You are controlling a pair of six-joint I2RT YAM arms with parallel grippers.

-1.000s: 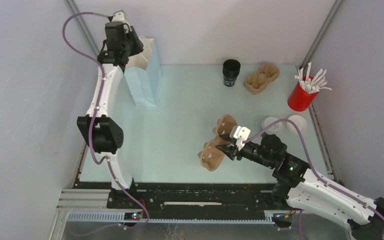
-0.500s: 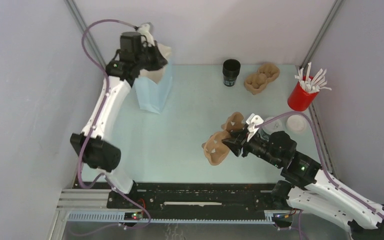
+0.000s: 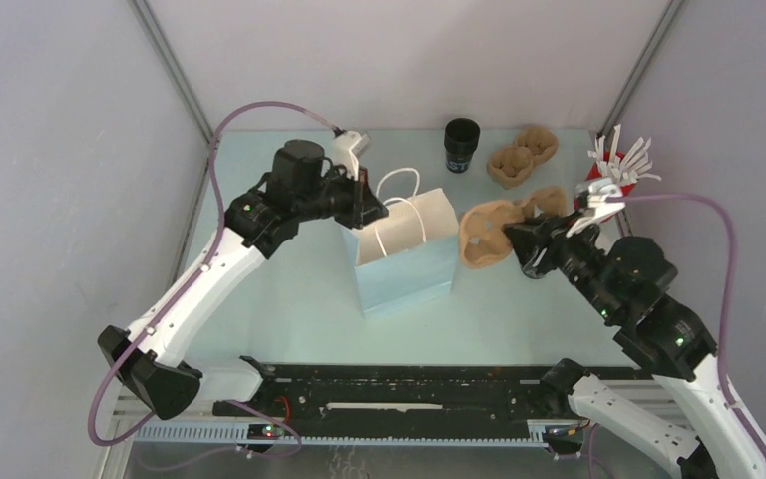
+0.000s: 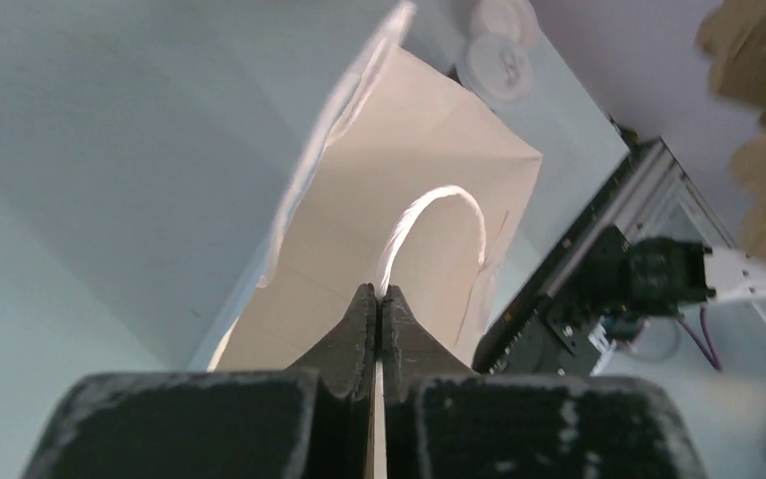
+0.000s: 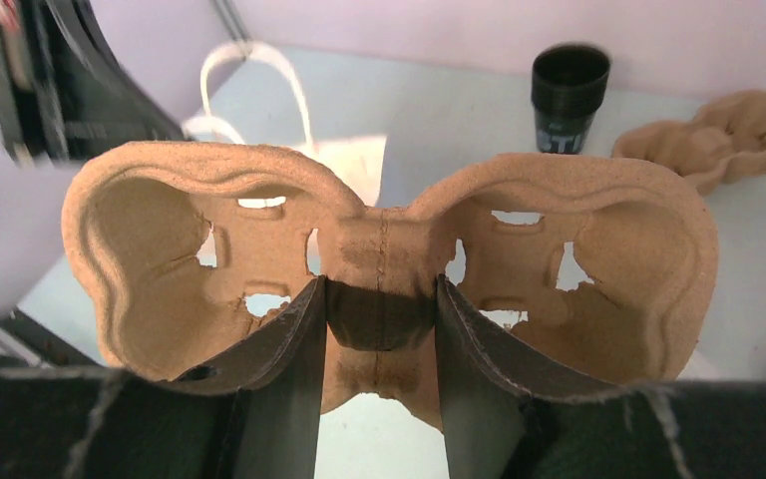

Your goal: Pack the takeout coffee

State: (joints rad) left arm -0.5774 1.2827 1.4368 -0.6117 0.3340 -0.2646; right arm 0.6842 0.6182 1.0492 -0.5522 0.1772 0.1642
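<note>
Here we noted the left fingers (image 3: 367, 210) pressed fully together on a white handle of the pale blue paper bag (image 3: 406, 261), its mouth open, at mid tabletop (image 3: 299, 289). The right fingers (image 3: 521, 242), partly spread, clamped the middle ridge of a brown pulp cup carrier (image 3: 484, 235), held just beside the bag. The takeout coffee (image 4: 499, 65) showed best from the left wrist: its white lid beyond the bag, next to a second white lid (image 4: 504, 17).

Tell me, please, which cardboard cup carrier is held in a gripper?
The carrier beside the blue bag, clamped by the right gripper; the other carrier lies free near the black cup.
</note>
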